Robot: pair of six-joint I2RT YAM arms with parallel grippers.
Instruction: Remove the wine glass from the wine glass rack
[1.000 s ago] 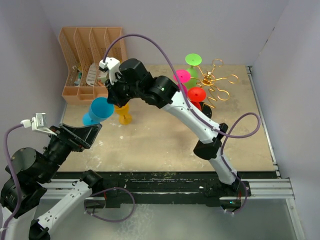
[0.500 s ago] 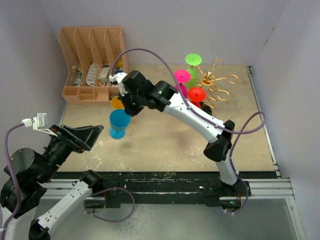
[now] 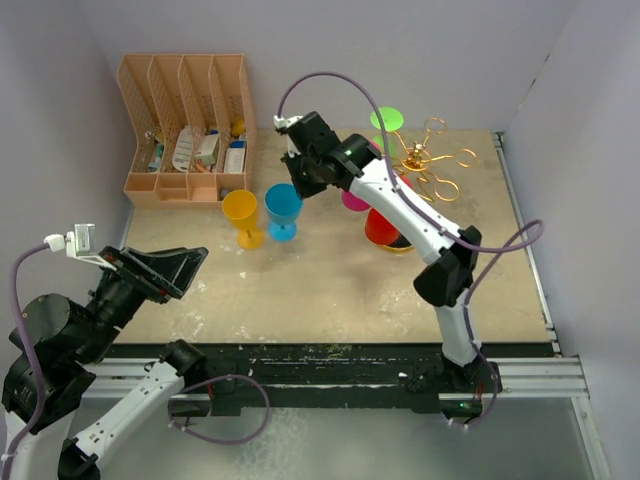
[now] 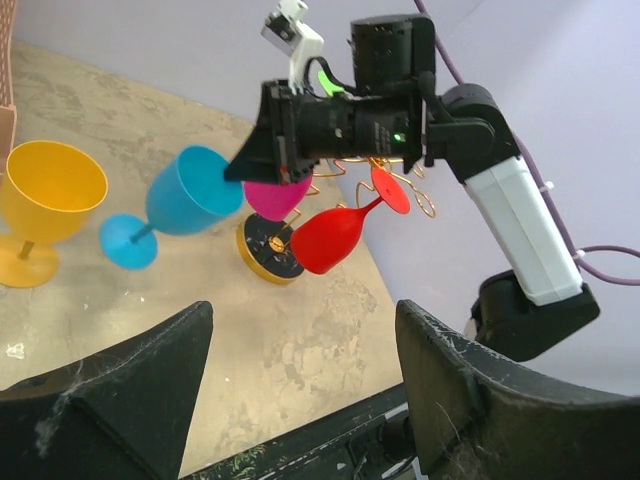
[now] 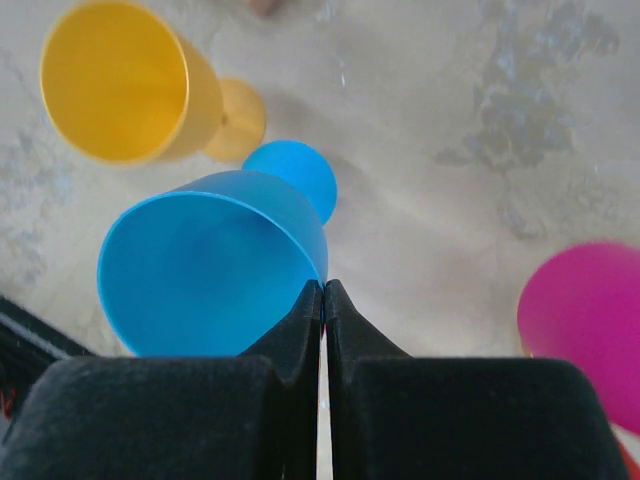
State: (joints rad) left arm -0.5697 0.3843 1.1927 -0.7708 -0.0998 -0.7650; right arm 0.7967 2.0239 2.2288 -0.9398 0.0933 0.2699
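The gold wire wine glass rack (image 3: 432,165) stands at the back right on a round dark base (image 4: 266,250). Pink (image 3: 352,198), green (image 3: 386,120) and red (image 3: 381,228) wine glasses hang on it. My right gripper (image 3: 297,185) is shut on the rim of a blue wine glass (image 3: 283,210). In the right wrist view the fingertips (image 5: 322,290) pinch that rim (image 5: 210,260). The glass is tilted, its foot (image 4: 128,240) low by the table. A yellow wine glass (image 3: 243,218) stands just left of it. My left gripper (image 3: 160,270) is open and empty near the front left (image 4: 300,400).
An orange slotted organizer (image 3: 185,130) holding small items stands at the back left. Grey walls close in the left, back and right sides. The right arm reaches across the table's middle toward the back. A dark rail runs along the front edge.
My right gripper has carried the blue wine glass from the left side toward the back and right, and lowered it beside the yellow glass. The left arm has not moved.
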